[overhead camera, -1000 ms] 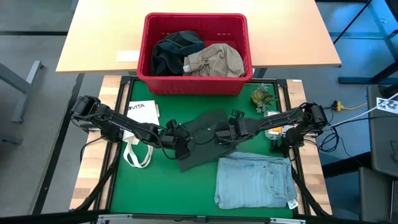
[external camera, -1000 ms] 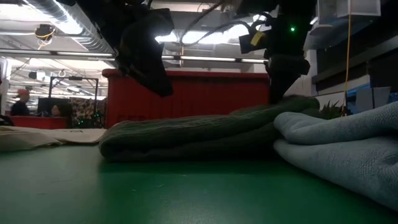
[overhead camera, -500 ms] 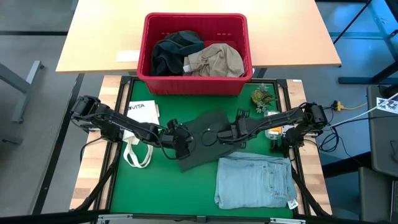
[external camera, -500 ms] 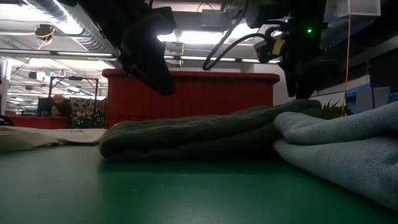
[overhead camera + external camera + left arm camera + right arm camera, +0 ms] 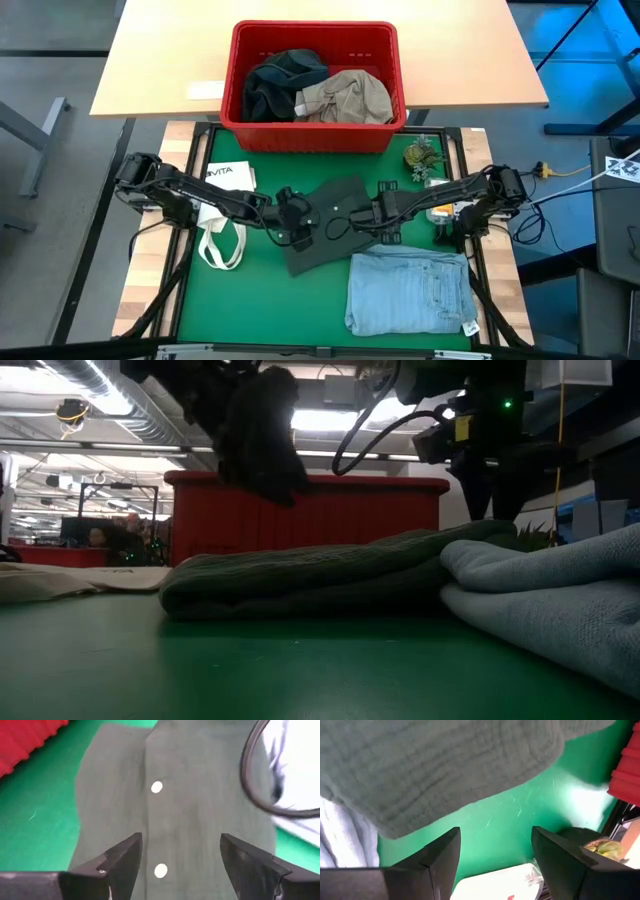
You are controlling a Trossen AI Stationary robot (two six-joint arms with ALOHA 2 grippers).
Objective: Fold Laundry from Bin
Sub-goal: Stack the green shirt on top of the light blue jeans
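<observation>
shirt [image 5: 190, 815]: crinkled matt cloth | bin [image 5: 315, 130]: glossy plastic | mat [image 5: 520, 820]: scuffed

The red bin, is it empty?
No, the bin holds a dark garment and a beige one.

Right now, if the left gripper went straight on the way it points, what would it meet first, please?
Most likely the dark green shirt: the left gripper hangs open over its buttoned placket, nothing between them, though depth is unclear.

You can read only one piece of text: "VITA" in dark capitals on the white tote bag [image 5: 228, 178] lying at the left of the green mat, seen from above. Nothing else here is legible to you.
</observation>
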